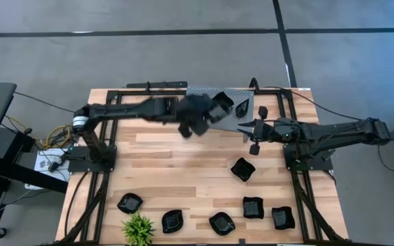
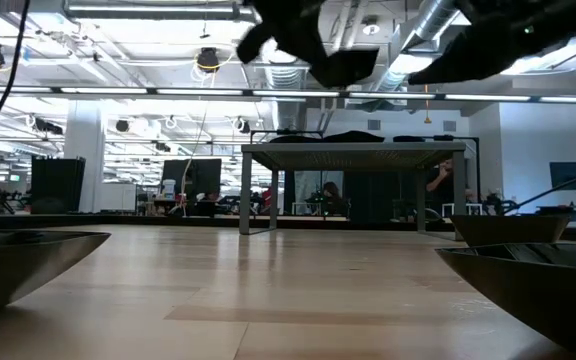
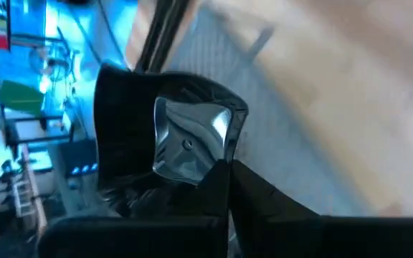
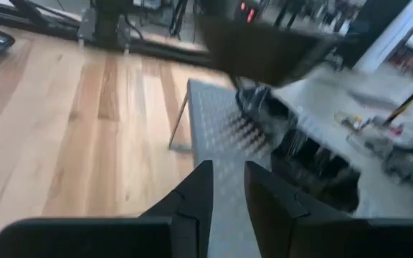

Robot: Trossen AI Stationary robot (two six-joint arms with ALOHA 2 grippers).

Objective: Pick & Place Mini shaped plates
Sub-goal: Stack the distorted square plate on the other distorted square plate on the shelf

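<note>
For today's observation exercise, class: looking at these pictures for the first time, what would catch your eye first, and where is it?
First, the left claw, raised over the grey perforated shelf at the table's far edge, shut on a glossy black wavy-edged plate. Next, the row of black mini plates along the near edge of the wooden table, with a small green plant beside them. The right claw waits near the shelf's right end.

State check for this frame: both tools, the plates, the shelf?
Left tool: shut on a glossy black wavy-edged square plate, above the shelf.
Right tool: open, empty, at the shelf's edge.
Grey perforated metal shelf: holds one black plate.
Six black plates, e.g.: resting on the wooden table.
</note>
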